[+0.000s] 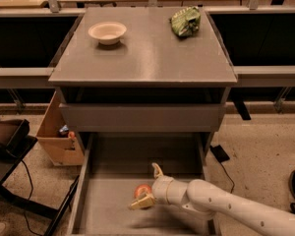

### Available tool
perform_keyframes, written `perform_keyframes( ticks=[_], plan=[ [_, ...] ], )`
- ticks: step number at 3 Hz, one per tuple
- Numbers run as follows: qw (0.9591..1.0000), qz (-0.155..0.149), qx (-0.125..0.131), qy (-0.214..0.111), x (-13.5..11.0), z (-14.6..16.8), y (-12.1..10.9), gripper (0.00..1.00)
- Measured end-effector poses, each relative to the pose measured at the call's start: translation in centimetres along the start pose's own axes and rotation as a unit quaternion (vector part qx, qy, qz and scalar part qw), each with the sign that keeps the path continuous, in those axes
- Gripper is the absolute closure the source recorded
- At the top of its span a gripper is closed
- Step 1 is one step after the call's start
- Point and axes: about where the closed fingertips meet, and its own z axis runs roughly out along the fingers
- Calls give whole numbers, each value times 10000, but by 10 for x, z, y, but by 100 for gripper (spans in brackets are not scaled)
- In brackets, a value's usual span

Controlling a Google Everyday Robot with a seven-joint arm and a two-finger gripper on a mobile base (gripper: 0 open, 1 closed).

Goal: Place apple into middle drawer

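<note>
Gripper [149,187] in middle drawer [79,196], fingers [142,202] straddling apple [142,191]; floor leftward bare.

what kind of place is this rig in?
Probably a lab or office workspace: grey drawer cabinet, cardboard box beside it, speckled floor. The gripper is open in the middle drawer, around the apple.
</note>
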Motion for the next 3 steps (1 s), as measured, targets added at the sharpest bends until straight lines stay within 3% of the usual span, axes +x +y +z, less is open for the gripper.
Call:
perform_keyframes(
  ticks=[1, 2, 3],
  plan=[
    [9993, 70, -336, 143, -44, -49, 33, 0],
    [9938, 480, -761, 660, -82, -91, 99, 0],
    [9795, 743, -1251, 1392, -97, -98, 149, 0]
  ],
)
